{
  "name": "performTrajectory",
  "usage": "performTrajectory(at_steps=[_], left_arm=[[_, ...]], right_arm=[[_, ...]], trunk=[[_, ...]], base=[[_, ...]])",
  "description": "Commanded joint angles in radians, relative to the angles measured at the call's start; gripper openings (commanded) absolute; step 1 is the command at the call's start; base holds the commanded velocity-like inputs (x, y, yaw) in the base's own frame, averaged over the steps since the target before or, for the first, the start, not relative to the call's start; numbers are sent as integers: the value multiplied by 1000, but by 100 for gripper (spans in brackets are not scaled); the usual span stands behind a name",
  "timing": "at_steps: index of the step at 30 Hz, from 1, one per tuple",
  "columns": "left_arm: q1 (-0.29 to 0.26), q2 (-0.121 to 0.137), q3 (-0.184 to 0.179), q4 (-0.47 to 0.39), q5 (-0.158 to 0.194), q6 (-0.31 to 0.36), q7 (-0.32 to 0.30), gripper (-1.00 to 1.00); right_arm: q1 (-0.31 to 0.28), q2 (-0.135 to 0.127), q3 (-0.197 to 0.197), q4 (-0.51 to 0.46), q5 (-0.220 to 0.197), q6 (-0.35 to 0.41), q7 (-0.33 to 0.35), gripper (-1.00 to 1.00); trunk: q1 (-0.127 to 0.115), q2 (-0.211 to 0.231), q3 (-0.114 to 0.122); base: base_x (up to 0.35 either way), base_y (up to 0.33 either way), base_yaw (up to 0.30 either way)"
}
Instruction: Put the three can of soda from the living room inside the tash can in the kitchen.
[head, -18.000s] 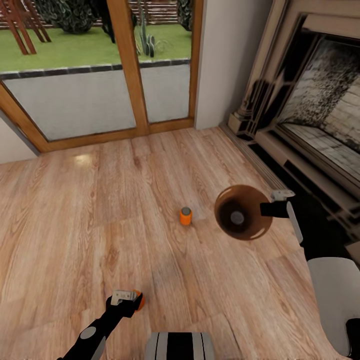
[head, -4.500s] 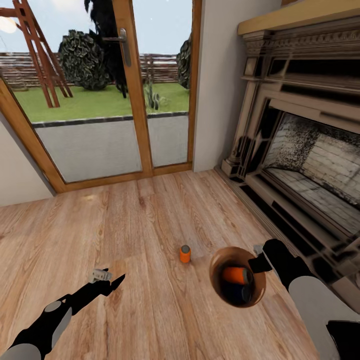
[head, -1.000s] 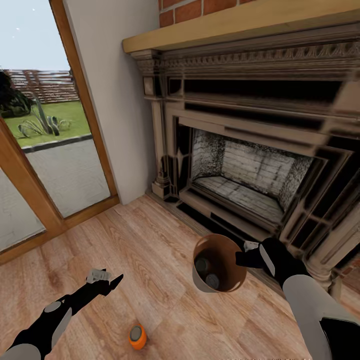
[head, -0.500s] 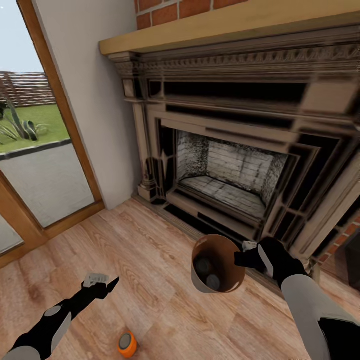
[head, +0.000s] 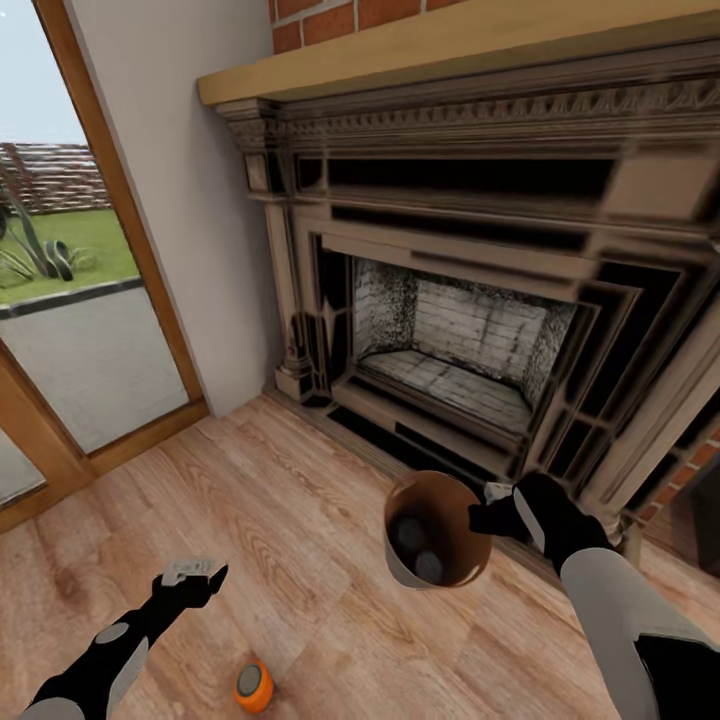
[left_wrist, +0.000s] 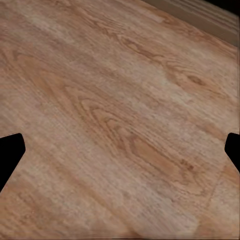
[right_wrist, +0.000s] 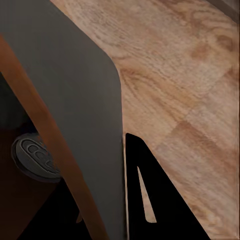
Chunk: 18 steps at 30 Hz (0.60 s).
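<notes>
1. Head view, far left: a wood-framed glass door (head: 60, 300) gives onto grass and paving, with a pale wall (head: 190, 200) beside it.
2. The left gripper (head: 195, 577) hangs low over the plank floor (head: 300, 480), holding nothing; in the left wrist view its black fingertips (left_wrist: 11, 150) stand at opposite edges of the picture with bare planks between them, so the jaws are spread wide.
3. One can of soda (head: 253, 686) stands upright on the floor, near the left gripper and closer to the robot, its grey top facing up.
4. The tash can (head: 436, 528) is held off the floor, tilted so its mouth shows; two grey can tops (head: 417, 548) lie inside, well down in the pail.
5. The right gripper (head: 492, 513) pinches the pail's rim on its right side; the right wrist view shows a finger (right_wrist: 145, 195) outside the wall, and the inner one seems hidden.
6. Behind stands the dark ornate fireplace (head: 480, 300) under a pale wooden mantel (head: 450, 50).
</notes>
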Motion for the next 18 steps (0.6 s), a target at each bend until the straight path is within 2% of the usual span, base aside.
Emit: performTrajectory(at_steps=[1,5,8,9,12,13,14,15,18], left_arm=[[0,-7,-28,3,-9,-3,6,100],[0,-20,-77,22,-23,-19,25,100],[0,-31,-89,35,-27,-25,31,100],[0,-42,-93,39,-41,-27,34,100],[0,-51,-94,41,-59,-28,36,100],[0,-54,-95,43,-67,-29,37,100],[0,-55,-95,43,-70,-30,37,100],[0,-57,-96,44,-76,-38,38,100],[0,-59,-96,46,-81,-79,39,100]], right_arm=[[-2,1,-2,-2,-33,28,-1,-100],[-26,-1,7,-34,-29,134,-8,-100],[-50,-3,15,-63,-20,146,-10,-100],[-70,0,20,-70,6,146,-10,-100],[-104,7,23,-71,51,146,-10,-100],[-127,15,23,-68,83,146,-10,-100],[-137,20,24,-67,97,146,-10,-100],[-165,39,23,-63,125,146,-11,-100],[-194,66,21,-36,145,146,-11,-100]], trunk=[[4,-7,-3],[19,-35,-16],[31,-56,-27],[34,-63,-31],[46,-84,-42],[50,-91,-45],[54,-98,-49],[57,-105,-53],[69,-126,-65]], base=[[0,0,0],[0,0,0],[0,0,0],[0,0,0],[0,0,0],[0,0,0],[0,0,0],[0,0,0],[0,0,0]])
